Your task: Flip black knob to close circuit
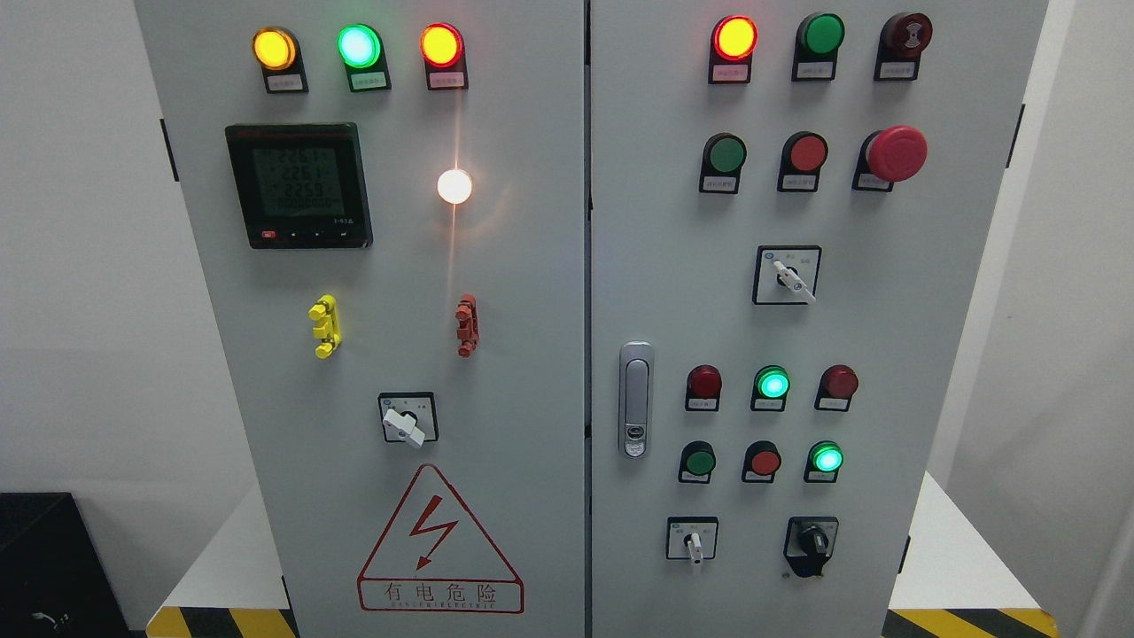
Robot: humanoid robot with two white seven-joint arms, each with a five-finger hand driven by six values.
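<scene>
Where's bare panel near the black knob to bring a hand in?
Bare panel lies right of the black knob, out to the door edge, and below it. Left is tighter: the white switch sits there. Above is crowded with the green lamp and red button.

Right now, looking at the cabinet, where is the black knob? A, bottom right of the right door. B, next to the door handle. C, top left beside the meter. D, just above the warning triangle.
A: the black knob sits low on the right door, right of a small white-handled switch and below the lit green lamp; neither robot hand is in view.
</scene>
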